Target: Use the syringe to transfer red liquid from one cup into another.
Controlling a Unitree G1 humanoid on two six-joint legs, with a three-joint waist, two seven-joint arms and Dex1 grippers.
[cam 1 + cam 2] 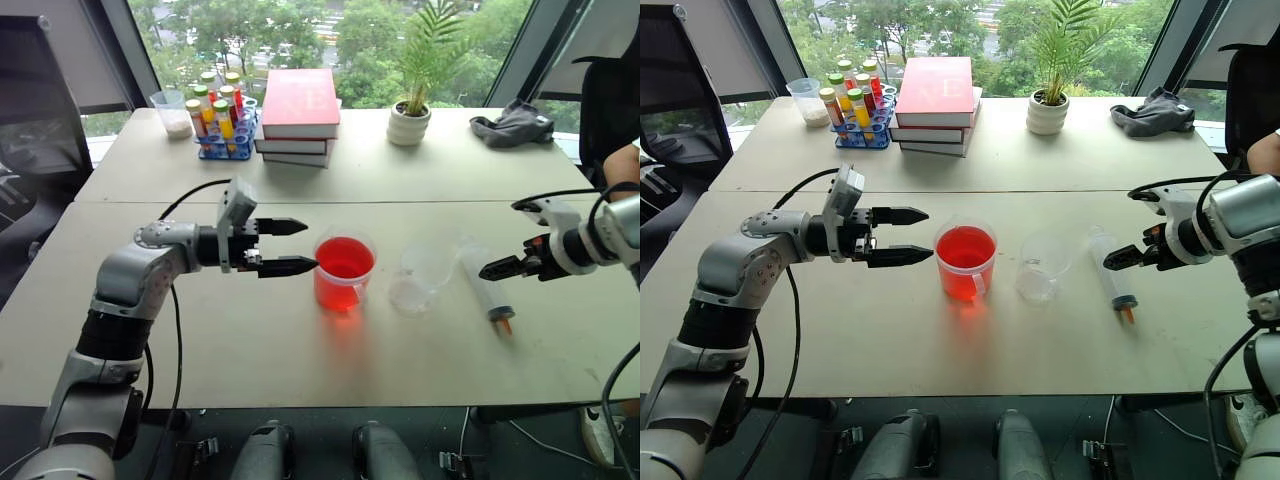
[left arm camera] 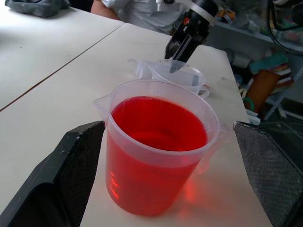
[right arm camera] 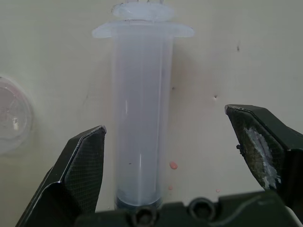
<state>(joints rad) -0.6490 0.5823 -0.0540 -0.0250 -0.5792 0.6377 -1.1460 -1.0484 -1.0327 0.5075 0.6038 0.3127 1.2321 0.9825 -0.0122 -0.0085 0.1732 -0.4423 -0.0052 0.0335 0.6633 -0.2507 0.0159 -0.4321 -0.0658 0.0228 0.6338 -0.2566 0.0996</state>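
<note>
A clear cup full of red liquid stands mid-table. My left gripper is level and open, its fingertips just left of that cup; in the left wrist view the cup sits ahead between the two fingers. A small colourless cup stands to the right of the red one. Right of that the syringe lies flat on the table, orange tip toward me. My right gripper hangs open above the syringe barrel, one finger on each side, not touching it.
At the table's back are a stack of red books, a rack of coloured tubes, a cup of white powder, a potted plant and a grey cloth. A person's arm shows at the right edge. Small red drops lie beside the syringe.
</note>
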